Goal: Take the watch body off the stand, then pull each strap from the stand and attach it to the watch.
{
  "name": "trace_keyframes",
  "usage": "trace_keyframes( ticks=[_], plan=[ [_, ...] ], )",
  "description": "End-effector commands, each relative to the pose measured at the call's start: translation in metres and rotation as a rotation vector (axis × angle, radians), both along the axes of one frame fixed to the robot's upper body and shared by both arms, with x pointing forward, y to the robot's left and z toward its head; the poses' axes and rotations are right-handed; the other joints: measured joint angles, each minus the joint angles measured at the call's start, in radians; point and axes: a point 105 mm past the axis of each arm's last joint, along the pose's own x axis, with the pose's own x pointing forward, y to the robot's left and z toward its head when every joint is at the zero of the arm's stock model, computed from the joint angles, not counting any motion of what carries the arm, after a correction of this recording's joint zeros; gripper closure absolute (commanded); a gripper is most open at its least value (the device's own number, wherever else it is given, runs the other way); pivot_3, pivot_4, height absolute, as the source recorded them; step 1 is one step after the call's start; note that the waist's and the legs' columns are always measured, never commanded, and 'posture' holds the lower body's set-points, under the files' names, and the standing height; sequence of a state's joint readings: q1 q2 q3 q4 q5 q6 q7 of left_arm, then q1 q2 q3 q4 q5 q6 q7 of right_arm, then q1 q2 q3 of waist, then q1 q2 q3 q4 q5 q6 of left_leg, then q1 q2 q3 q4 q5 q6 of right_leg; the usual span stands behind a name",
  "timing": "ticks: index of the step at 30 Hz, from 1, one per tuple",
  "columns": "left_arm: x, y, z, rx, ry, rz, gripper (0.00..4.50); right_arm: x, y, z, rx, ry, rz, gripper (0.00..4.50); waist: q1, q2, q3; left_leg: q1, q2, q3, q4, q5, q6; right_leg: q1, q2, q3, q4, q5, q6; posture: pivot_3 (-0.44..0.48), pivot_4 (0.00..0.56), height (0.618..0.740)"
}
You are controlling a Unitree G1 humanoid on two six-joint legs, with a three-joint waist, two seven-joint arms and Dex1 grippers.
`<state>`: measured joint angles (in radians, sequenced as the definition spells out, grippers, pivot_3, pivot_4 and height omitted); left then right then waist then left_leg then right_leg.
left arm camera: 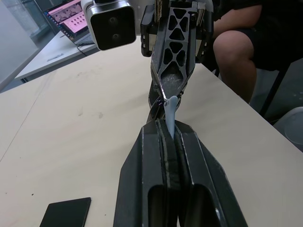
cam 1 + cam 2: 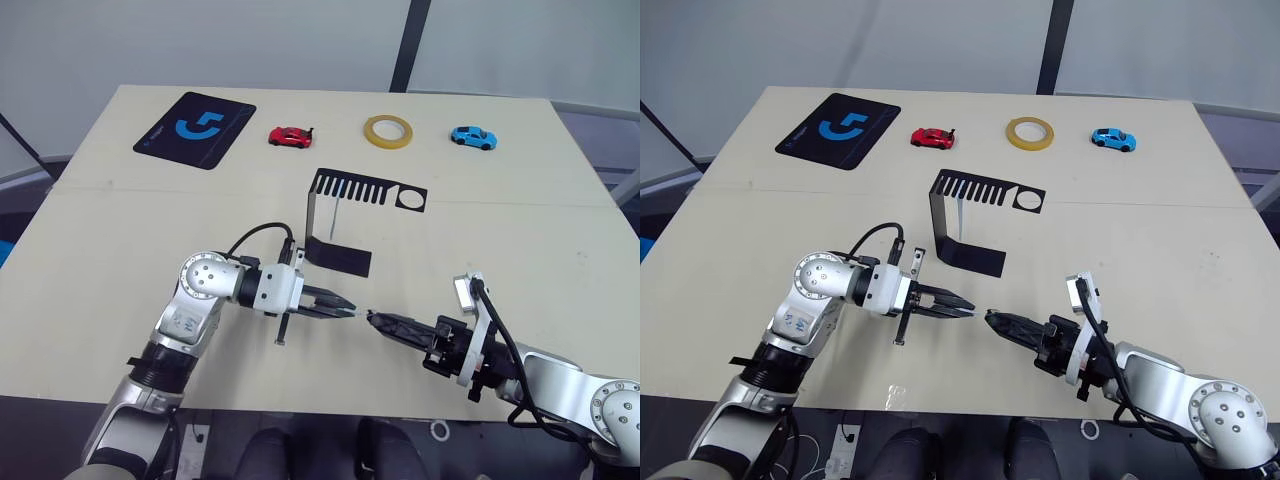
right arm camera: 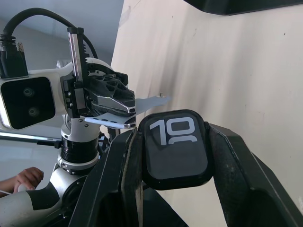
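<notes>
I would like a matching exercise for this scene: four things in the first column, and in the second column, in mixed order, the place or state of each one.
Column 1:
1. watch body
2. strap
3. stand
4. roll of tape

Column 2:
A. lies at the far side of the table, between two toy cars
B. clamped in the right gripper, screen showing white digits
C. stands on the table beyond both grippers
D. pinched in the left gripper, its tip pointing at the other gripper

Pairs: 1-B, 2-D, 3-C, 4-A
</notes>
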<state>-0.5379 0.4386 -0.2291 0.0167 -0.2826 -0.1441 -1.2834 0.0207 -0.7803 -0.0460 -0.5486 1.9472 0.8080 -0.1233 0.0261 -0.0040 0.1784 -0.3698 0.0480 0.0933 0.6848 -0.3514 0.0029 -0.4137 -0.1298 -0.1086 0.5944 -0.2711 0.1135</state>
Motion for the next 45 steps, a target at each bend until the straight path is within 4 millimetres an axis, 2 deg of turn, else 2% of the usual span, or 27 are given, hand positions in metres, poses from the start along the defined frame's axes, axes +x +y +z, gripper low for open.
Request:
trace_keyframes(
  ticks=[1, 45],
  plan=[
    [-0.001, -0.003, 0.005, -0.015, -0.025, -0.007, 4.5, -0.006, 0.006, 0.009, 0.025, -0.024, 0.032, 2.88, 0.0, 0.0, 0.0, 0.0, 0.0, 0.0, 0.0, 0.0, 0.0, 0.0, 0.0, 0.0, 0.0, 0.0, 0.0, 0.0, 0.15, 0.737],
    [0.0, -0.002, -0.006, 0.019, 0.001, 0.023, 4.5, -0.009, 0.009, 0.008, 0.029, -0.019, 0.035, 2.88, 0.0, 0.0, 0.0, 0.0, 0.0, 0.0, 0.001, 0.001, -0.001, 0.0, 0.0, 0.0, 0.003, 0.0, 0.0, 0.0, 0.15, 0.737]
  ],
)
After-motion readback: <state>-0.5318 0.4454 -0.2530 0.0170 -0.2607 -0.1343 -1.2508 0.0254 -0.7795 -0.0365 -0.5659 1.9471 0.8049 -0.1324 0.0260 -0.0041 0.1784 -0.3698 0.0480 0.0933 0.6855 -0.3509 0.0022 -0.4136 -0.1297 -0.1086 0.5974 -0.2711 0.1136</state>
